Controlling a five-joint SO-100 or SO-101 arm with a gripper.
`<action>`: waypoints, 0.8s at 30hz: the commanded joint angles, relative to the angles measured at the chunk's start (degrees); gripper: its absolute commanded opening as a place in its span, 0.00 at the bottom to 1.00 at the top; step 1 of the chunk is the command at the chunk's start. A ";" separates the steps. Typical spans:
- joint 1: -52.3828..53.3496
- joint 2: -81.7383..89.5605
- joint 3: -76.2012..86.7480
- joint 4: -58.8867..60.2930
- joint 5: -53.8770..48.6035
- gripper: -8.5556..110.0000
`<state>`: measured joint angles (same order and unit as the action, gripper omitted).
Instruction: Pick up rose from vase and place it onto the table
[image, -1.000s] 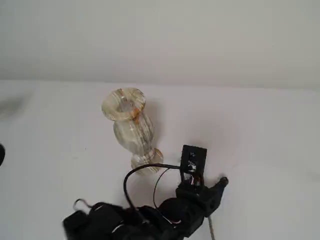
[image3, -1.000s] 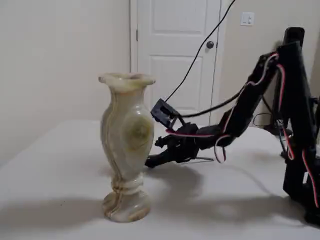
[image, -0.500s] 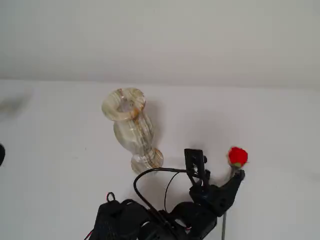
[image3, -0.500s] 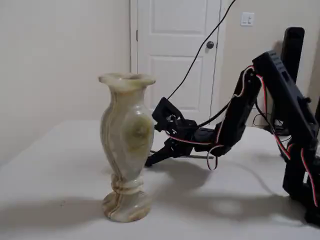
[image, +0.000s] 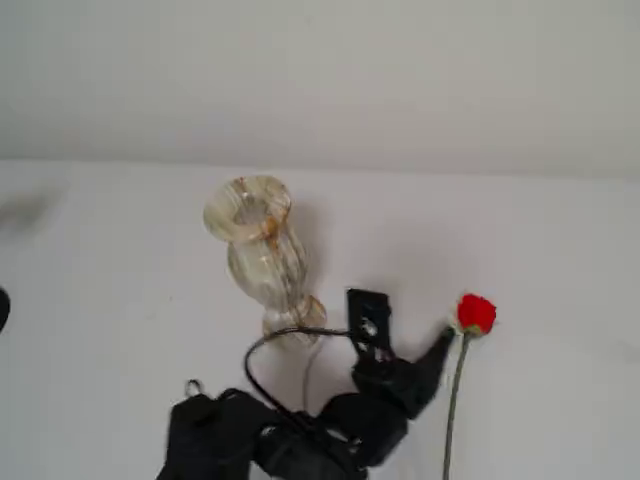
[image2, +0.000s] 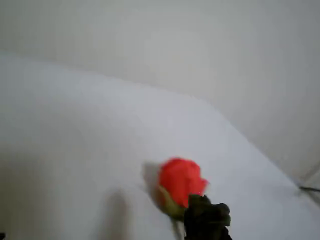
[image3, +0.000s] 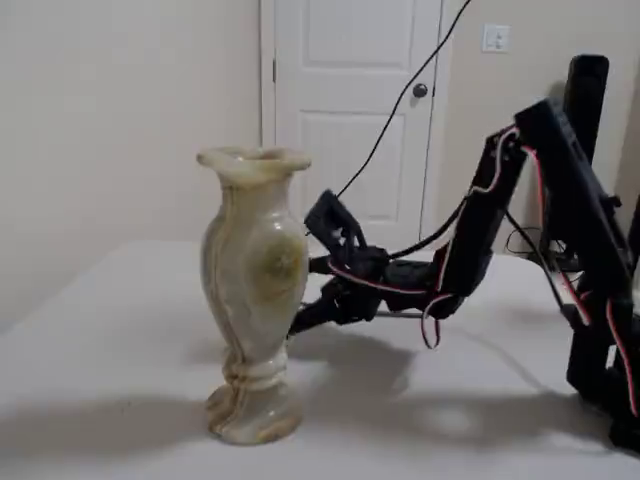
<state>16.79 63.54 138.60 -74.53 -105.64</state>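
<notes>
In a fixed view from above, the rose lies right of centre on the table, out of the vase, stem running down the frame. The gripper sits beside it; I cannot tell whether the fingers grip.

In the wrist view, the red bud sits low centre. It looks light and delicate, best held by the stem.

In the side fixed view, the vase hides the rose.

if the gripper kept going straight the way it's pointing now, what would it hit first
Probably the rose: its red bud sits just ahead of the gripper fingertip in the wrist view. Beyond that, only bare table, though depth is unclear.
</notes>
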 joint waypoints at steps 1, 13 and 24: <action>-4.83 11.95 5.54 -2.90 8.88 0.43; -11.95 65.04 17.67 44.47 32.08 0.35; -16.26 107.40 16.96 99.93 59.85 0.25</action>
<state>2.20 154.95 156.80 5.01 -56.78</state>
